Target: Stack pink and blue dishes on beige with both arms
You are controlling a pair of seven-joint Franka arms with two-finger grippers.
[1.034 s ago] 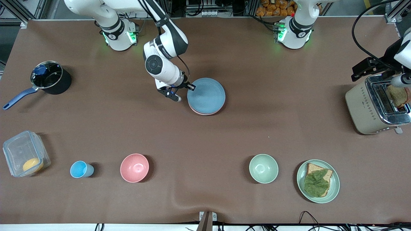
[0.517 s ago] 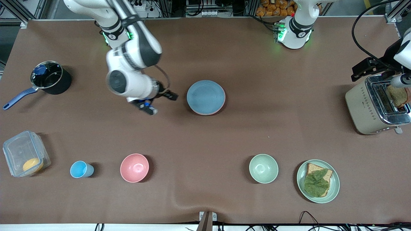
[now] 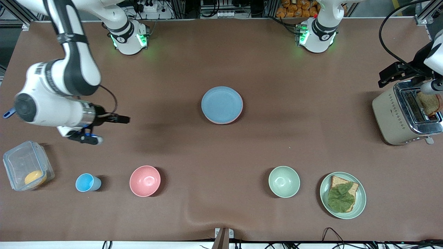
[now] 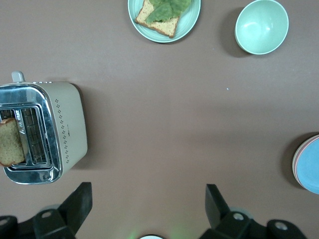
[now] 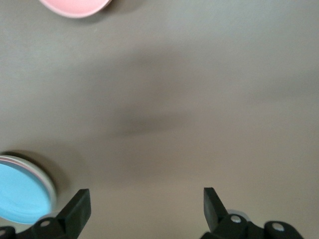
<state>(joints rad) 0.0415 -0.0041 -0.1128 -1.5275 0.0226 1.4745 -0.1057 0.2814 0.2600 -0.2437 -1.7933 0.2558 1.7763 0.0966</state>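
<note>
The light blue plate (image 3: 222, 104) lies in the middle of the table on top of the pink plate, of which only a thin rim (image 3: 221, 122) shows. No beige plate can be seen; what lies under the stack is hidden. My right gripper (image 3: 107, 129) is open and empty in the air over bare table toward the right arm's end, well apart from the stack. In the right wrist view the right gripper (image 5: 147, 204) has only tablecloth between its fingers. My left gripper (image 4: 148, 199) is open and empty, held high beside the toaster (image 4: 45, 132). The stack's edge (image 4: 310, 164) shows there too.
Along the edge nearer the camera stand a clear container (image 3: 26, 166) with an orange item, a small blue cup (image 3: 86, 182), a pink bowl (image 3: 145, 181), a green bowl (image 3: 284, 181) and a green plate (image 3: 360, 204) with bread and a leaf. The toaster (image 3: 391, 117) holds toast.
The right gripper has left the blue plate's rim and swung far toward the right arm's end of the table. The blue plate rests on the pink one. The left arm has not moved.
</note>
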